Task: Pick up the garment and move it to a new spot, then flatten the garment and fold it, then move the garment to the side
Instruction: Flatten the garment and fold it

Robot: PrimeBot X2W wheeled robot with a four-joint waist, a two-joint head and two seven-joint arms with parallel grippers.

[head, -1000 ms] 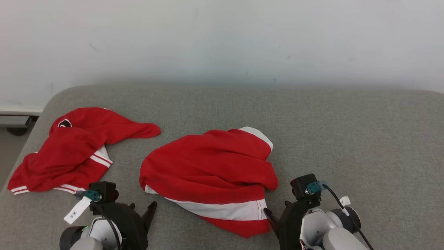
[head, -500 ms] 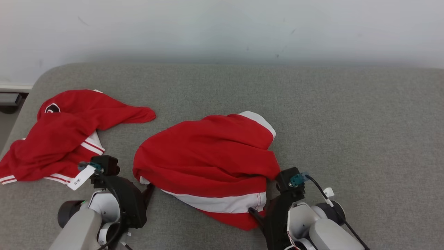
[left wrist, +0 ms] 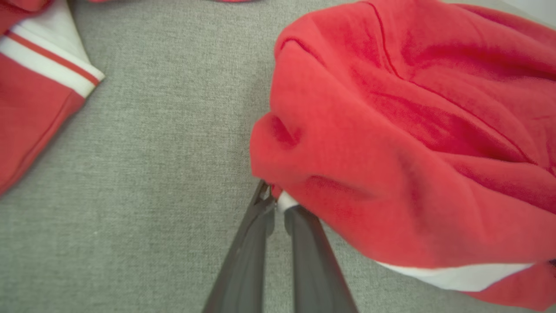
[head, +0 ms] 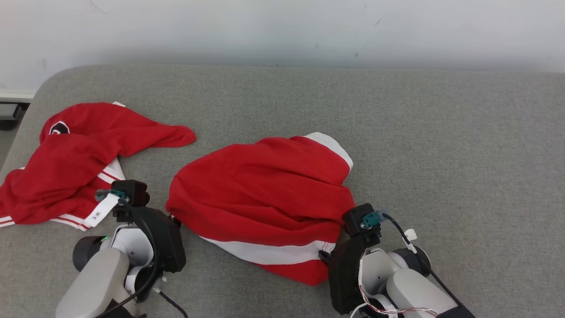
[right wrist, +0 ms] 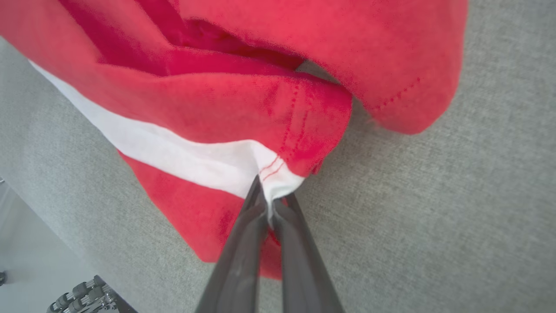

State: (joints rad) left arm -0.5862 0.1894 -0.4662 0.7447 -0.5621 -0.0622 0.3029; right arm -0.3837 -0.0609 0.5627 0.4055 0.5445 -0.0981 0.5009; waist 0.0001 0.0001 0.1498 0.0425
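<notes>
On the middle of the grey cushion (head: 441, 145) we see the red garment (head: 265, 198), crumpled. Our left gripper (left wrist: 274, 201) reaches in low from 7 o'clock and pinches its edge. Our right gripper (right wrist: 270, 195) comes from 5 o'clock and pinches the white-striped corner.

Crumpled red fabric garment with white-and-red striped trim and black-and-white emblem (head: 66, 168), lying at the left edge of the grey fabric-covered padded platform (head: 441, 154). White wall (head: 282, 31) behind the far edge.
</notes>
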